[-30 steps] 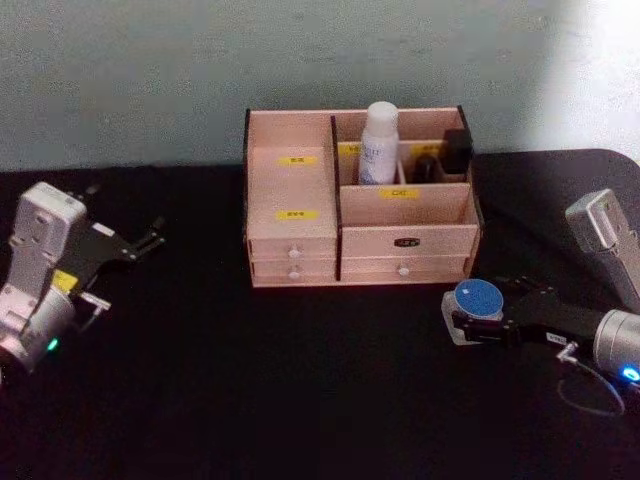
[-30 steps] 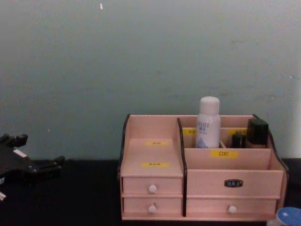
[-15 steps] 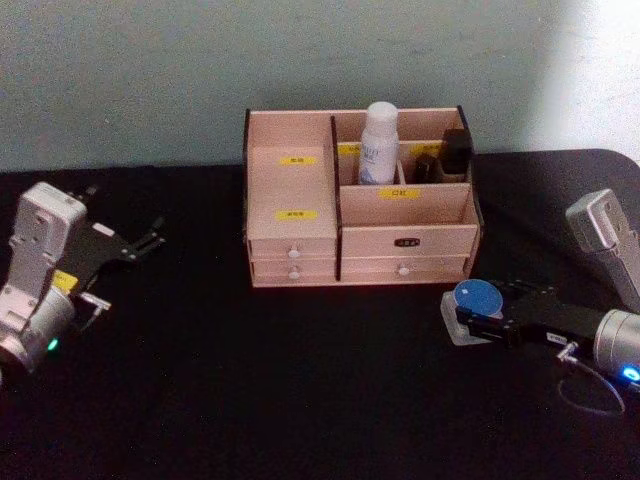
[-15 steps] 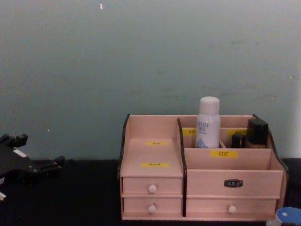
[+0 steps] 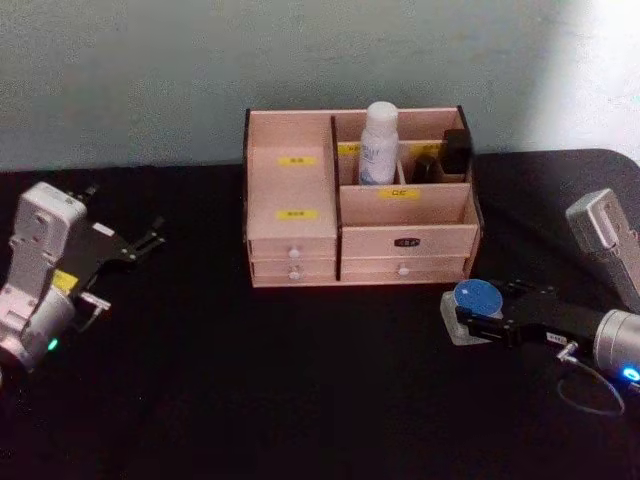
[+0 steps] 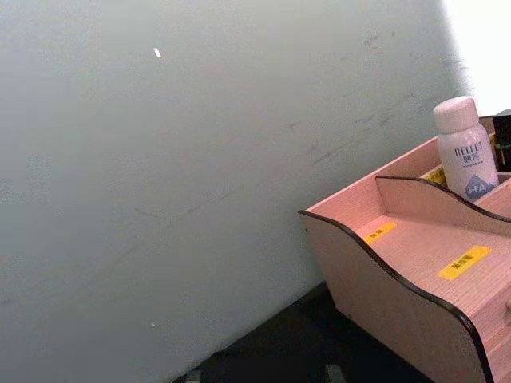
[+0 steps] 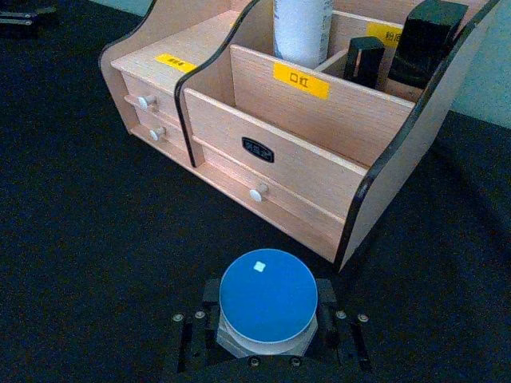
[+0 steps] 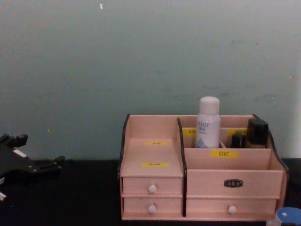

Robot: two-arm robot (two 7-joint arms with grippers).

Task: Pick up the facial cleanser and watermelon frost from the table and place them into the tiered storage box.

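Black surface (image 5: 300, 400) before a pale wall. At its back centre, tiered storage box (image 5: 405, 215), drawers facing the robot. Far left, well apart from the box, left claw (image 5: 155, 232), idle, fingers spread with nothing between. Just front right of the box, low over the surface, right claw (image 5: 480, 312). Upright in a rear compartment of the box, facial cleanser (image 5: 379, 145). Clamped between the right claw's fingers, blue lid up, watermelon frost (image 7: 267, 295). Beside the cleanser, small black bottles (image 5: 457, 150).
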